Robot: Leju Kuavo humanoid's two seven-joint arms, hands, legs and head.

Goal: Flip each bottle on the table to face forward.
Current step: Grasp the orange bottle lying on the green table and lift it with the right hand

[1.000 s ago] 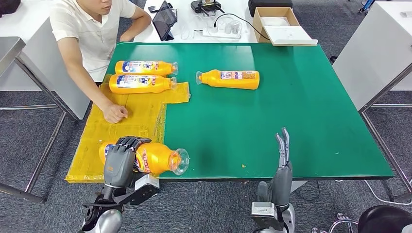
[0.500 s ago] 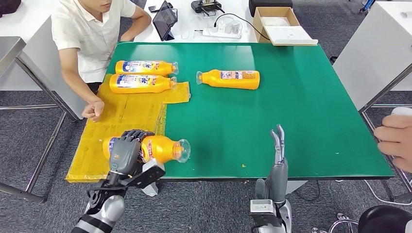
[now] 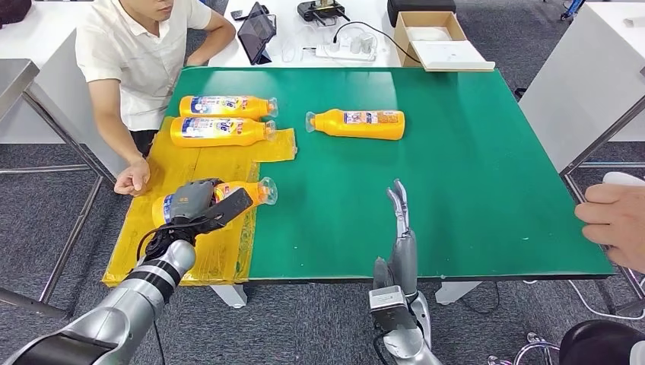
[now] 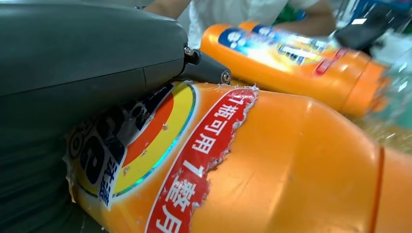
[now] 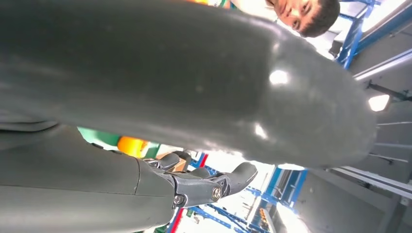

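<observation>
My left hand [image 3: 192,202] grips an orange bottle [image 3: 245,193] lying on its side over the yellow sheet [image 3: 199,171], its clear cap pointing right. Up close, that bottle [image 4: 272,165] shows a red and blue label under my hand [image 4: 73,58]. Two more orange bottles [image 3: 227,106] [image 3: 220,131] lie side by side at the sheet's far end, labels up. Another orange bottle [image 3: 356,123] lies on the green table [image 3: 456,152], cap to the left. My right hand [image 3: 401,228] stands at the table's front edge with straight fingers, holding nothing; its fingers [image 5: 209,187] show from the wrist.
A person in a white shirt [image 3: 144,46] sits at the far left corner, one hand [image 3: 132,179] at the sheet's left edge. Another person's hand [image 3: 614,222] reaches in at the right edge. A cardboard box [image 3: 437,38] and a tablet [image 3: 257,32] lie behind the table.
My left hand has carried the gripped bottle away from the front edge onto the yellow sheet. My right hand has shifted left and farther over the table. The seated person's hand has drawn back.
</observation>
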